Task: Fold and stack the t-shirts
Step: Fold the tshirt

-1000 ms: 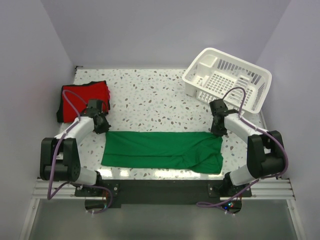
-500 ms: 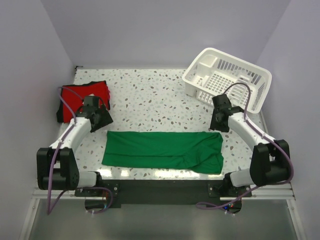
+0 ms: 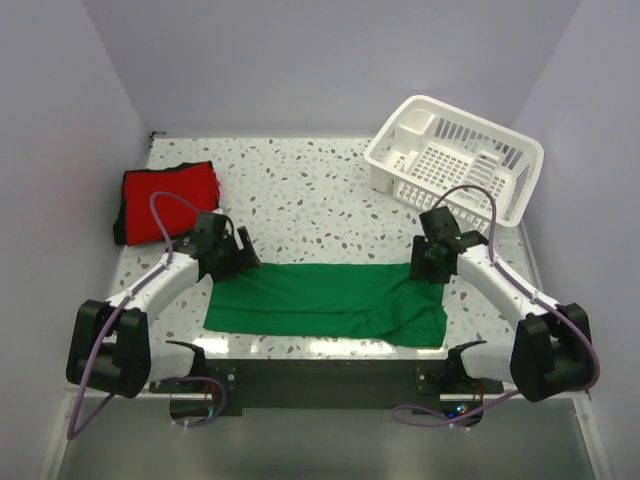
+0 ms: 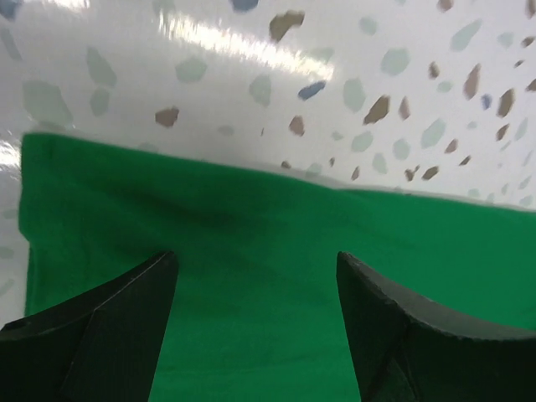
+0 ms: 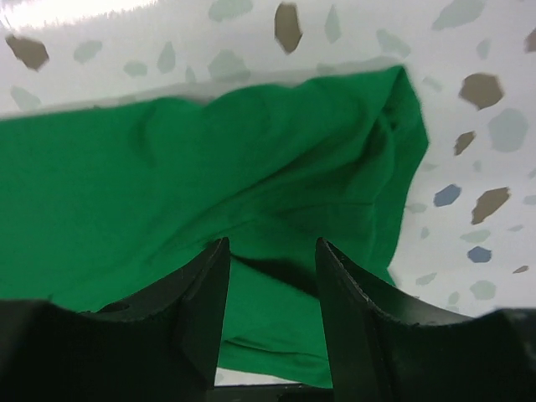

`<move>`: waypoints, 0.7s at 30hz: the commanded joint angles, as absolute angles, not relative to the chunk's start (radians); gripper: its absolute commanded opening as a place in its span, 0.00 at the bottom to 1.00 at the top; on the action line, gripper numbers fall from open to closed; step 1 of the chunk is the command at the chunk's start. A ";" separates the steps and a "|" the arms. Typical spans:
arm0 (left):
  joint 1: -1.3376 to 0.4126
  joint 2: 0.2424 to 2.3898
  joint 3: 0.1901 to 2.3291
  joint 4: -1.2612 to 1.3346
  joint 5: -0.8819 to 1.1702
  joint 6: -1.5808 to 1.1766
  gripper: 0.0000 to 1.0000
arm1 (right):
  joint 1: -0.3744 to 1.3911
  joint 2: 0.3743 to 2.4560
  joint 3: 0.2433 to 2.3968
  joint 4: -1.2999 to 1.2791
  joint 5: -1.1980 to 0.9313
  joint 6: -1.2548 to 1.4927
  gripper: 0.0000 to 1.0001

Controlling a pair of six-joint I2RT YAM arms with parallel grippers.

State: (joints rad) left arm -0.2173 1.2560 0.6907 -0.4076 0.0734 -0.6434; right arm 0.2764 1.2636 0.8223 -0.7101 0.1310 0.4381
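Fingers point(image 4: 96, 335) apart, L+R, over grn tee point(image 3: 320, 298)

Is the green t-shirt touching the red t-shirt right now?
Apart. The top view shows the green t-shirt near the front edge and the red t-shirt at far left, with speckled table showing between them.

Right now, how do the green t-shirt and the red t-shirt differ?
Shape: the green t-shirt lies spread as a long flat band; the red t-shirt is a compact folded block.
Place: the green t-shirt runs along the near edge between the arms; the red t-shirt sits at the back left.
Attention: open jaws stand over the green t-shirt's far corners; none are near the red t-shirt.
Shared: both are plain.
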 commanded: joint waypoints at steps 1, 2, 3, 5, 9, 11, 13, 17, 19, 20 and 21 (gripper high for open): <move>-0.216 1.305 0.644 -0.336 0.176 -0.680 0.82 | 0.324 1.288 0.785 -0.670 0.084 0.485 0.49; -0.216 1.315 0.638 -0.334 0.186 -0.680 0.82 | 0.349 1.302 0.781 -0.664 0.084 0.489 0.49; -0.216 1.322 0.621 -0.330 0.189 -0.677 0.83 | 0.359 1.321 0.778 -0.648 0.086 0.489 0.49; -0.216 1.339 0.604 -0.325 0.184 -0.678 0.84 | 0.382 1.377 0.776 -0.632 0.087 0.495 0.49; -0.206 1.371 0.594 -0.348 0.108 -0.652 0.87 | 0.393 1.460 0.785 -0.580 0.091 0.491 0.49; -0.190 1.393 0.600 -0.377 0.054 -0.620 0.88 | 0.397 1.497 0.805 -0.566 0.084 0.486 0.49; -0.150 1.399 0.604 -0.396 0.028 -0.589 0.89 | 0.400 1.552 0.834 -0.552 0.074 0.482 0.49; -0.088 1.411 0.626 -0.396 0.003 -0.543 0.90 | 0.428 1.634 0.902 -0.548 0.046 0.480 0.49; -0.072 1.437 0.661 -0.403 -0.028 -0.517 0.90 | 0.439 1.667 0.946 -0.551 0.031 0.482 0.49; -0.071 1.448 0.692 -0.405 -0.028 -0.506 0.90 | 0.451 1.677 0.962 -0.554 0.026 0.482 0.49; -0.069 1.469 0.705 -0.410 -0.028 -0.500 0.90 | 0.456 1.683 0.991 -0.563 0.023 0.483 0.48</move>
